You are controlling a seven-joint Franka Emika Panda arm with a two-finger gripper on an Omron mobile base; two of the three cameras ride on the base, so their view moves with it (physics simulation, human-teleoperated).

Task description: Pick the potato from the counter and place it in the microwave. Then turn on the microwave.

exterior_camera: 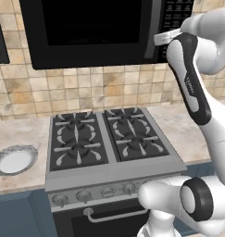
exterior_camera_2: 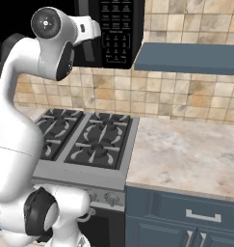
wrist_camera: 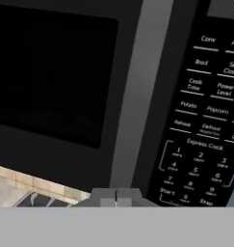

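Up at the one microwave, its door shut, I reach my arm high; my gripper is pinched closed, empty, keypad at two o'clock.

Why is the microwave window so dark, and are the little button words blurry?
Hand view: the microwave door glass is flat black, without glare or reflection, so nothing inside shows; the keypad words are soft and slanted but partly readable, like "Potato" and "Popcorn". Left base view: the stove is evenly lit, with faint shadows. Right base view: the keypad labels are too small to read.
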